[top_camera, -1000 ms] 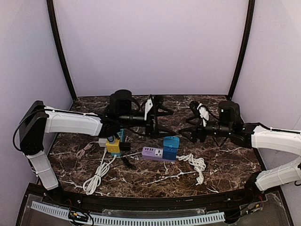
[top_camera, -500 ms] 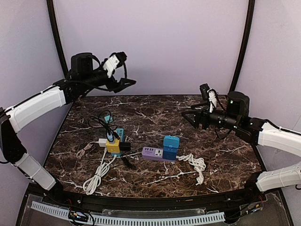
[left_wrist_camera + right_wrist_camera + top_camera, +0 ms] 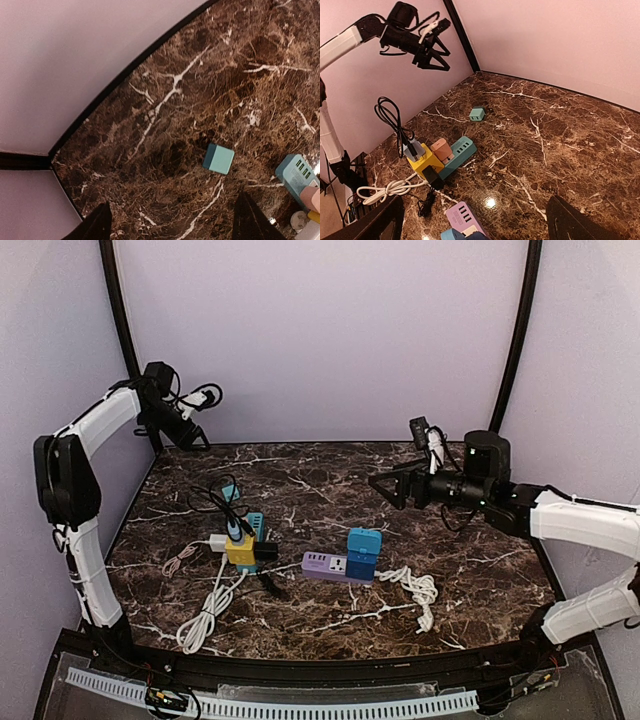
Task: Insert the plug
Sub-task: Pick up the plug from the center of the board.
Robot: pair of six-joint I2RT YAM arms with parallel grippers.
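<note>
At the right end of the purple power strip [image 3: 322,564] on the counter [image 3: 470,575], the blue plug [image 3: 363,551] looks already seated, while the left gripper [image 3: 197,438] and right gripper [image 3: 384,490] hang well clear, jaws wide and empty.

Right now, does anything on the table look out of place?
A small teal adapter lies alone toward the back left, apart from the clustered power strips. The left gripper and right gripper are open and empty.
</note>
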